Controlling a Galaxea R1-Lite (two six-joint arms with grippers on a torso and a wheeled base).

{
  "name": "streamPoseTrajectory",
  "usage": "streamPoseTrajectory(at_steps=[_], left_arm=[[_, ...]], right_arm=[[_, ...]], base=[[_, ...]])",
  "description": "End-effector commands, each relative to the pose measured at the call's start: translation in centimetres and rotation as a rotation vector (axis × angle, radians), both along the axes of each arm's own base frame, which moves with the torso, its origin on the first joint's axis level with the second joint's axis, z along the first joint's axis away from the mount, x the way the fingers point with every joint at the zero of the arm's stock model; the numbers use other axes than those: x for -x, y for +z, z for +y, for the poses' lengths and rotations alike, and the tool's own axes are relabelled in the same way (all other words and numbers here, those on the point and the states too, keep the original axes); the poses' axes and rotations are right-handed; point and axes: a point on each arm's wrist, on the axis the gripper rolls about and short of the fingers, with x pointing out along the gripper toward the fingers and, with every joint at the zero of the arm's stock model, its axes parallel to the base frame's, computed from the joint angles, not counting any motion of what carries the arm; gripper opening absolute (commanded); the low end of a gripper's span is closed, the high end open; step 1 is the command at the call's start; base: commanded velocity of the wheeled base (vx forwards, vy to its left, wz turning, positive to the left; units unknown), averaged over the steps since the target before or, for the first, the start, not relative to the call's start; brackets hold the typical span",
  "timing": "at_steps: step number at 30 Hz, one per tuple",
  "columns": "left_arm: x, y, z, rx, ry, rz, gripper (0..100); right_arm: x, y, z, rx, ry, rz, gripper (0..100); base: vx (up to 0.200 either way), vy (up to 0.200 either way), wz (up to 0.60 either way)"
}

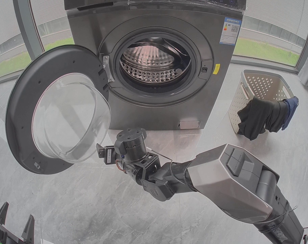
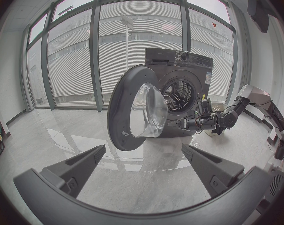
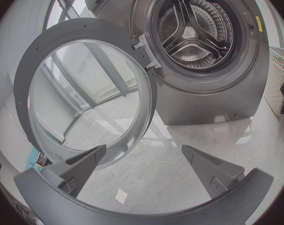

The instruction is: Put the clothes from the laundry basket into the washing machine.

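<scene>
Clothes (image 1: 262, 117), a dark piece and a blue one beside it, hang over the near rim of the laundry basket (image 1: 259, 77), which stands on the floor (image 1: 93, 207) just right of the washing machine (image 1: 194, 99). Its door (image 1: 21, 112) is swung fully open to the left, and as much of the drum (image 1: 155, 65) as can be seen holds nothing, so by my reading the loading has not begun and every garment is left to move. The right gripper (image 3: 142, 148) sits low in front of the machine near the door's lower edge, well apart from the basket, its fingers spread wide and gripping nothing. The left gripper (image 1: 15, 217) rests at the near left, also spread wide and empty. Next the basket must be reached and a garment taken hold of
</scene>
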Motion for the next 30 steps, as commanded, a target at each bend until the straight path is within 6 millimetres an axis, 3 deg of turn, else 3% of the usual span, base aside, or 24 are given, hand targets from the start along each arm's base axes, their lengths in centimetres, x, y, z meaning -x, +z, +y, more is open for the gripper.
streamPoseTrajectory(at_steps=[1,2,4,5,6,8,10,11,12,13,14,15,19,22,30], left_arm=[[0.0,-0.5,0.0,0.001,0.000,-0.001,100],[0.0,-0.5,0.0,0.000,0.000,-0.001,100],[0.0,-0.5,0.0,0.001,0.000,-0.001,100],[0.0,-0.5,0.0,0.001,0.002,-0.001,100],[0.0,-0.5,0.0,0.001,0.002,-0.001,100],[0.0,-0.5,0.0,0.003,0.002,-0.001,100],[0.0,-0.5,0.0,0.005,0.003,-0.001,100],[0.0,-0.5,0.0,0.008,0.003,-0.001,100],[0.0,-0.5,0.0,0.009,0.003,-0.001,100],[0.0,-0.5,0.0,0.009,0.003,-0.001,100],[0.0,-0.5,0.0,0.009,0.003,-0.001,100],[0.0,-0.5,0.0,0.009,0.003,-0.001,100],[0.0,-0.5,0.0,0.011,0.002,-0.002,100],[0.0,-0.5,0.0,0.011,0.002,-0.001,100],[0.0,-0.5,0.0,0.011,0.000,-0.001,100]], right_arm=[[0.1,1.2,-0.8,-0.005,-0.008,-0.003,100],[0.6,3.5,-2.3,-0.008,-0.016,-0.010,100],[0.9,4.9,-3.3,-0.008,-0.021,-0.017,100],[1.0,6.9,-5.6,-0.006,-0.043,-0.028,100],[1.0,6.9,-5.6,-0.006,-0.043,-0.028,100],[2.3,10.4,-9.7,0.010,-0.071,-0.052,100],[3.0,11.5,-11.3,0.015,-0.082,-0.060,100],[4.7,13.3,-14.2,0.018,-0.099,-0.070,100],[5.3,13.9,-15.2,0.019,-0.103,-0.075,100],[7.1,14.7,-17.8,0.033,-0.116,-0.077,100],[7.7,14.9,-18.6,0.038,-0.117,-0.077,100],[9.6,15.2,-21.3,0.060,-0.118,-0.082,100],[14.3,15.3,-28.4,0.104,-0.160,-0.122,100],[17.7,14.2,-32.4,0.128,-0.216,-0.139,100],[24.0,10.4,-38.4,0.164,-0.384,-0.177,100]], base=[[0.000,0.000,0.00],[0.000,0.000,0.00],[0.000,0.000,0.00],[0.000,0.000,0.00],[0.000,0.000,0.00],[0.000,0.000,0.00],[0.000,0.000,0.00],[0.000,0.000,0.00],[0.000,0.000,0.00],[0.000,0.000,0.00],[0.000,0.000,0.00],[0.000,0.000,0.00],[0.000,0.000,0.00],[0.000,0.000,0.00],[0.000,0.000,0.00]])
